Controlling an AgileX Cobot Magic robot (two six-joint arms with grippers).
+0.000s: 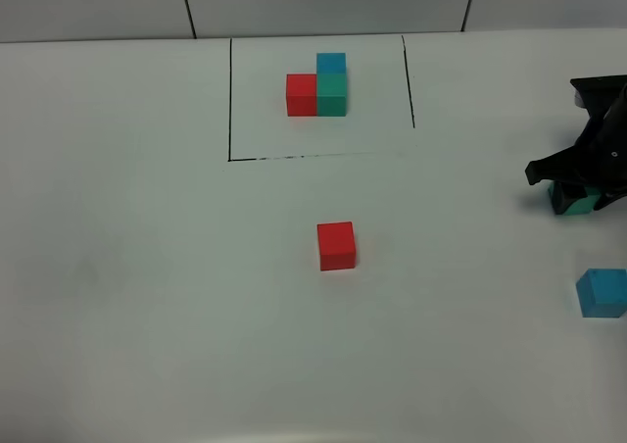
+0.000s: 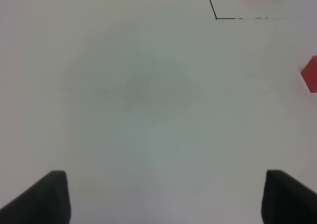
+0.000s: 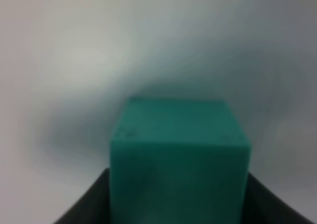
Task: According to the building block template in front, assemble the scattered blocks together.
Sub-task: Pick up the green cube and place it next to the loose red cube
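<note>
- My left gripper [image 2: 163, 196] is nearest to me, over a bare part of the white table [image 2: 138, 95]. Its two black fingers [image 2: 42, 201] are spread wide apart. Nothing is between them.
- The blue block [image 1: 602, 293] sits by itself on the table, at the right edge of the high view.
- A little farther out, the red block [image 1: 336, 245] sits alone near the middle of the table, well apart from the blue block.
- Farther again, on the right side, my right gripper [image 1: 576, 196] is pinching the green block [image 1: 580, 206]. In the right wrist view the green block [image 3: 178, 149] fills the gap, with a black finger pressed on each side. I cannot tell if this block touches the table.
- Farthest away is the template [image 1: 318, 88]. Its red and green cubes sit side by side, touching. Its blue cube is just past the green one and touches it.
- A thin black line [image 1: 230, 100] is drawn on the table around the template.
</note>
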